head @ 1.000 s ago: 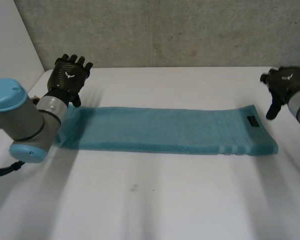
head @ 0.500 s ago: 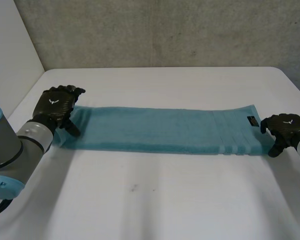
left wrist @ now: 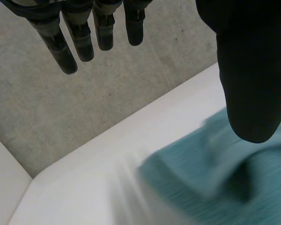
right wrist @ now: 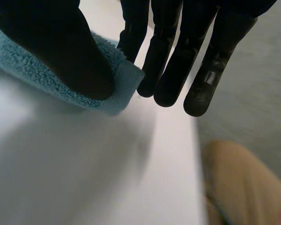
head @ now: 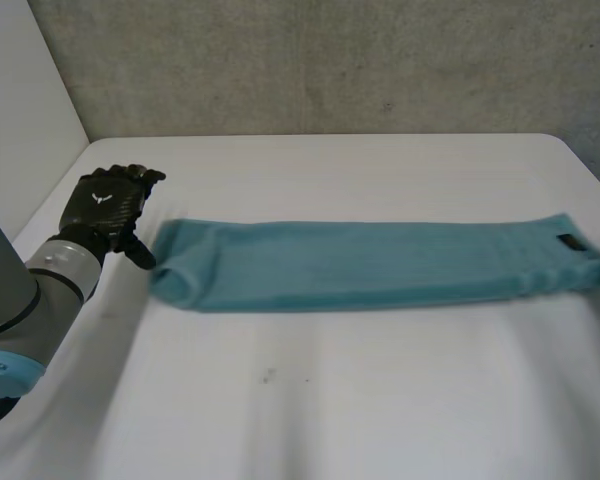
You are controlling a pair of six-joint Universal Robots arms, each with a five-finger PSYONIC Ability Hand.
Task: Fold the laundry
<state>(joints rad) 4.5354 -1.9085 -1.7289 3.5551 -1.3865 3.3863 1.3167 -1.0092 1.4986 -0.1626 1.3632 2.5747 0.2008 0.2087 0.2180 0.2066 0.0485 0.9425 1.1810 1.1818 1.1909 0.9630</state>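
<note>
Head view: the teal towel (head: 380, 265) is seen stretched lengthwise across the white surface (head: 310, 400). Its labelled end is drawn out to the surface's right edge and its other end is bunched into a soft roll near the left hand (head: 105, 205).

In the right wrist view the corner of the labelled end is pinched btw. thumb and fingers of the right hand (right wrist: 56, 47). The thumb is pressed on top and the fingers are closed in from the far side, so the cloth is firmly held. That grip is prob. meant to drag the towel sideways, or to lift the end for a fold back toward the left.

The left hand is kept just beside the bunched end, not touching it. In the left wrist view its fingers are straight and spread from the thumb, w/ nothing held. It is prob. parked there so the cloth can slide freely.

Vs. half a sec ago:
- The towel was lying flat then, w/ its left end at the left hand and its right end well inside the surface.
- Now the whole towel is shifted rightward and its flat shape is mostly kept (about as wide as before).
- The left end is pulled clear of the left hand and curled up.
- The right hand is carried out to the view's right edge.
- The left hand is drawn slightly back from the cloth.
</note>
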